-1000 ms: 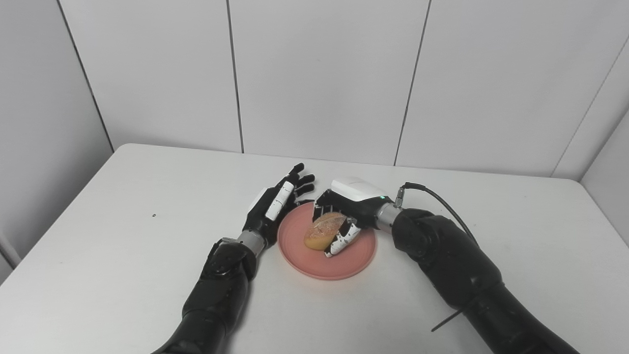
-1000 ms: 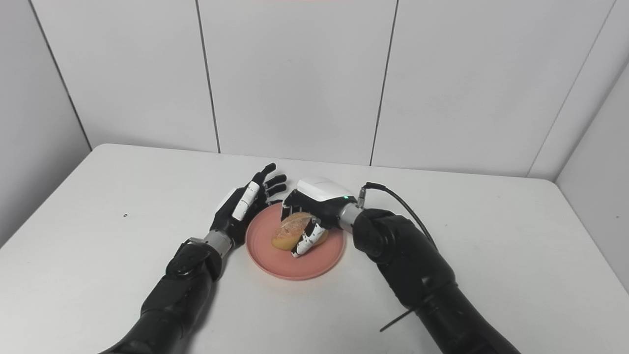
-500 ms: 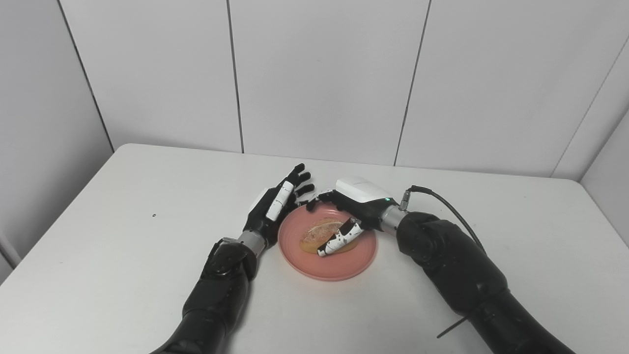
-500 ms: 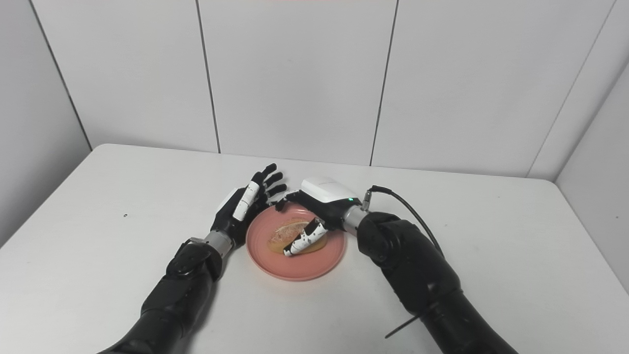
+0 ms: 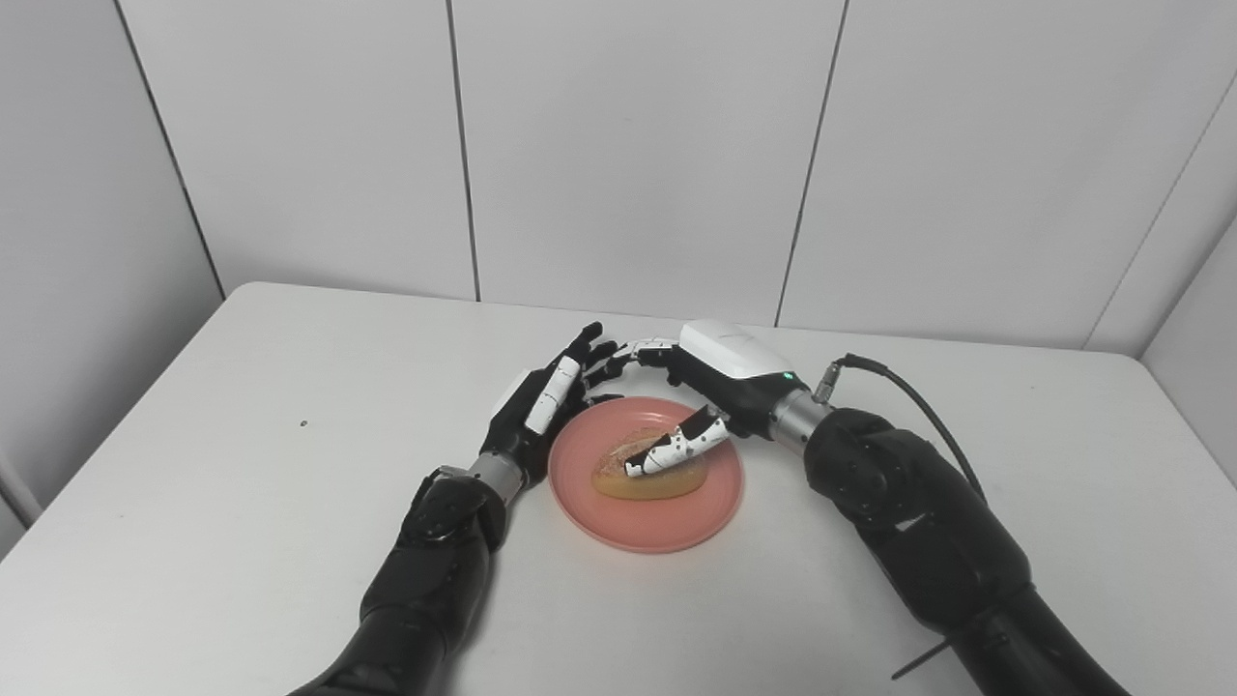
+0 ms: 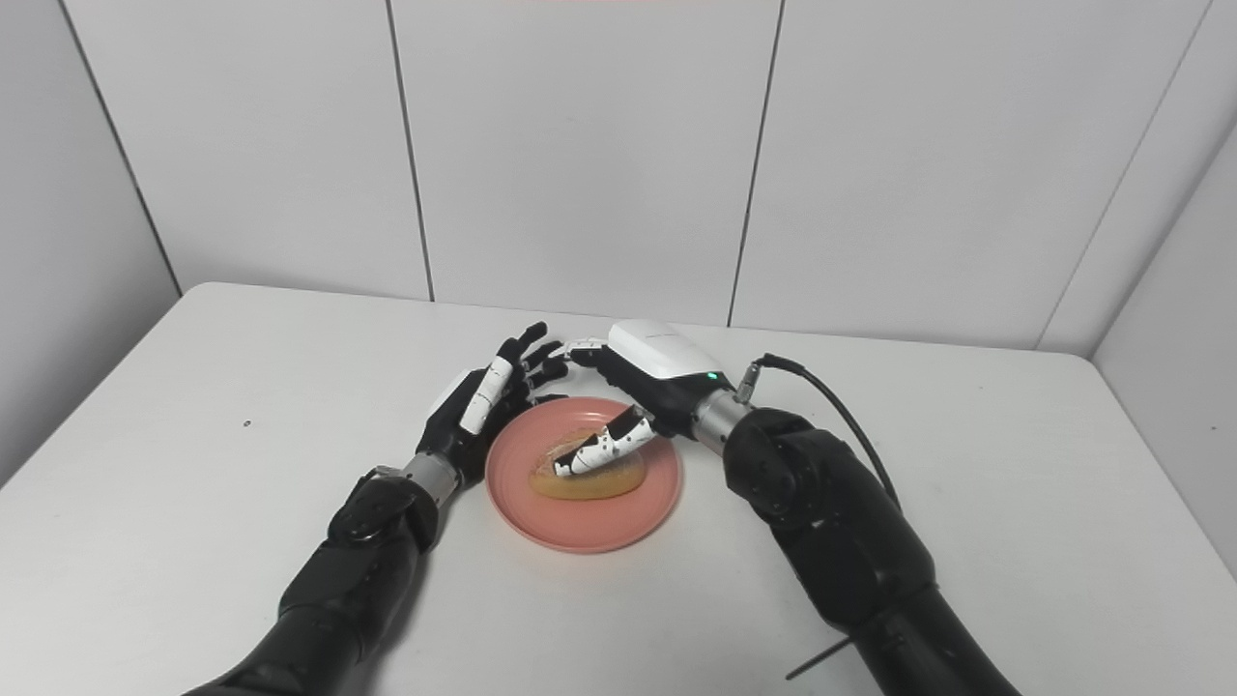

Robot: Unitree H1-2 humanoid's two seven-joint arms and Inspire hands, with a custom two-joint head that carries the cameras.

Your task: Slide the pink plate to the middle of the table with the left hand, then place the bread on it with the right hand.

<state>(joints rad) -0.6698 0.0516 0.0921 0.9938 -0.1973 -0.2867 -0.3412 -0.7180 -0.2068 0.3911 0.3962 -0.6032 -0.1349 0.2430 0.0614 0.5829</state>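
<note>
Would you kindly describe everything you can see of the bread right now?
The bread is one small elongated roll, golden-tan with a paler, speckled top, looking soft and crusty. It lies flat on the pink plate, about at its centre, long axis running left to right. The right hand is open above it, its thumb in front of the roll's top; contact cannot be told. The left hand stands beside the plate, apart from the bread.

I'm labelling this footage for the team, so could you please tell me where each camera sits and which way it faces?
Left eye view: on the robot's head, looking forward and down at the white table; both black arms rise from the bottom edge.
Right eye view: beside it, set slightly to the right, same downward aim, same two arms.
Shared: pink plate holding the bread, left hand open at its left rim, right hand open above the bread.
</note>
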